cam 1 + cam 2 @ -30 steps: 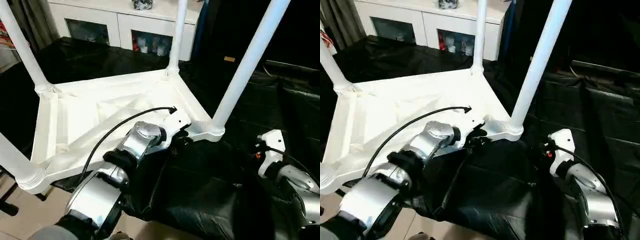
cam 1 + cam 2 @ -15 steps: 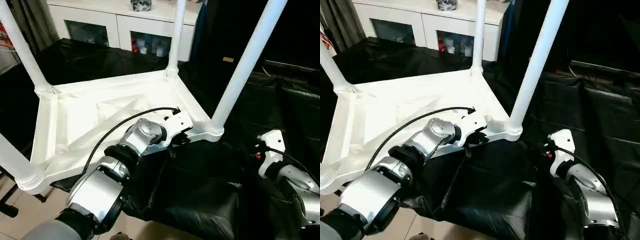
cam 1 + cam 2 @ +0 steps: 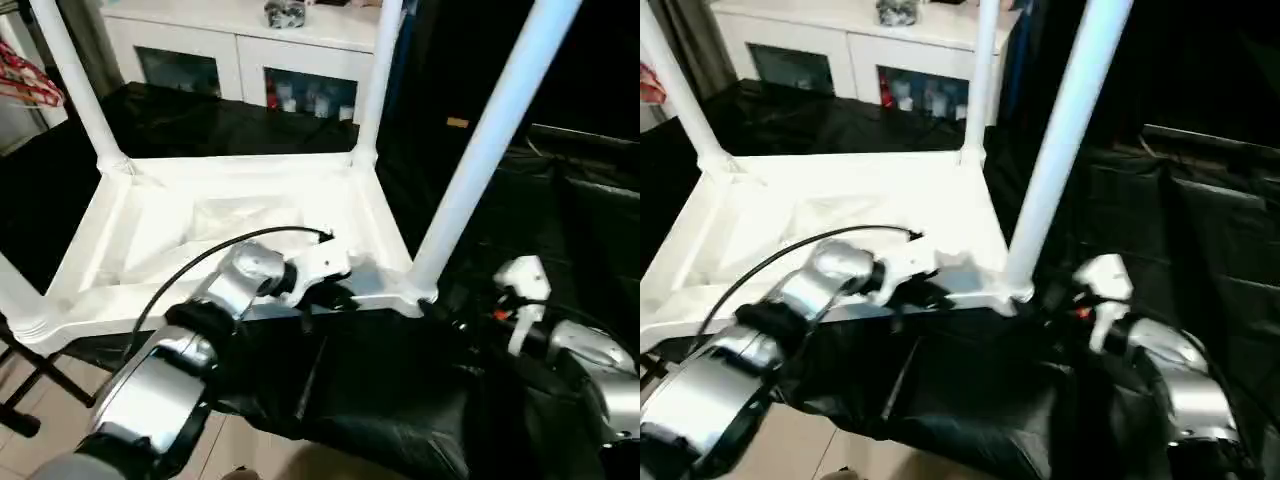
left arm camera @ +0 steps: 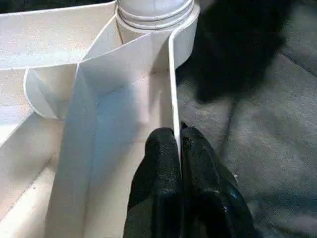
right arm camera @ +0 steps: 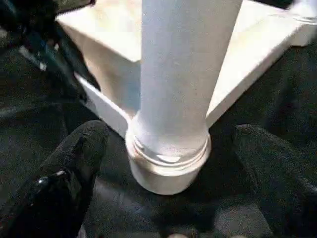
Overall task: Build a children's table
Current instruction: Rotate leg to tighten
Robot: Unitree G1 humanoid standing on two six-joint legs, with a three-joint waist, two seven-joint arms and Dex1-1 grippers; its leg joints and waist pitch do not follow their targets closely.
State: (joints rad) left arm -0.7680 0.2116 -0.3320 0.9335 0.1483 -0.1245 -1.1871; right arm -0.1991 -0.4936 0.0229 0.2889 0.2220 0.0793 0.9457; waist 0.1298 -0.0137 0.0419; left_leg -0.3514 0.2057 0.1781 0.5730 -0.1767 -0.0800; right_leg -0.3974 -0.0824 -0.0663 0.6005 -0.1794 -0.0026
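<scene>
Head view: the children's table (image 3: 230,225) lies upside down on the black cloth (image 3: 400,390), all four legs up, my left gripper (image 3: 335,293) at its near rim.

Left wrist view: my fingers (image 4: 161,168) pinch that thin rim wall just short of the corner socket; a hard pull could slip off or skid the table.

Right wrist view: my right gripper (image 5: 168,163) stands wide apart around the near leg (image 5: 181,74) at its socket, touching nothing; closing off-centre could knock the leg askew.

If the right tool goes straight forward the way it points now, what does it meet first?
Most likely the near table leg at its corner socket, which stands between the open right tool fingers; depth is unclear.
</scene>
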